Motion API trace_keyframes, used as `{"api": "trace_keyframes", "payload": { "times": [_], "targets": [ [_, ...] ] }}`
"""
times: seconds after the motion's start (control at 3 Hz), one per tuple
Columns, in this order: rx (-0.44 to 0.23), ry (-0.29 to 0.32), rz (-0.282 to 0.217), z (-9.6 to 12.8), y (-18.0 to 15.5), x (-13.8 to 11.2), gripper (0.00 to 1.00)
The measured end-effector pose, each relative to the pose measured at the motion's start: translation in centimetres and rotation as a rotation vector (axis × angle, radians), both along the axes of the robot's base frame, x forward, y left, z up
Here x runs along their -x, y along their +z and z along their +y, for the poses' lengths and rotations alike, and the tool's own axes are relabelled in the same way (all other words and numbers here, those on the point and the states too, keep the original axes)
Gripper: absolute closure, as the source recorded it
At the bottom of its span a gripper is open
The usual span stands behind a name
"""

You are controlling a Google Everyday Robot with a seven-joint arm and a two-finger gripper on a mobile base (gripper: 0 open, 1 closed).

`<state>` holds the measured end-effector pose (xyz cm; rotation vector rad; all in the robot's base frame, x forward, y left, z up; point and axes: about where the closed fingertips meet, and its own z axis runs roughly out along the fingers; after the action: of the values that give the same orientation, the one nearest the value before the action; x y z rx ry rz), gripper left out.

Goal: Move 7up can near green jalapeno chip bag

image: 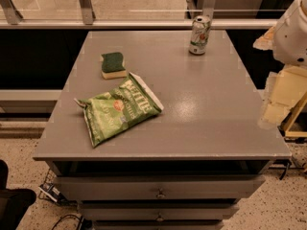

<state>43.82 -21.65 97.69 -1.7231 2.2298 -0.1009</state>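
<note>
The 7up can (199, 35) stands upright near the far edge of the grey table (206, 104), right of centre. The green jalapeno chip bag (117, 109) lies flat on the front left part of the table, well apart from the can. My gripper (279, 98) hangs at the right edge of the view, beside the table's right side, below the white arm housing (292, 30). It is well short of the can and holds nothing that I can see.
A dark-green and yellow sponge (113, 64) lies just behind the bag. The table is a cabinet with drawers (158, 188) at the front. A railing (144, 24) runs behind the far edge. Cables (62, 210) lie on the floor at lower left.
</note>
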Motion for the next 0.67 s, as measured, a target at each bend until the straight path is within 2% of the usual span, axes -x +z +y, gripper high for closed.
{"api": "trace_keyframes", "payload": {
  "times": [0.33,0.67],
  "targets": [
    [0.000,0.000,0.000,0.0,0.0,0.0,0.00],
    [-0.063,-0.032,-0.054,-1.0,-0.3,-2.9,0.00]
  ]
}}
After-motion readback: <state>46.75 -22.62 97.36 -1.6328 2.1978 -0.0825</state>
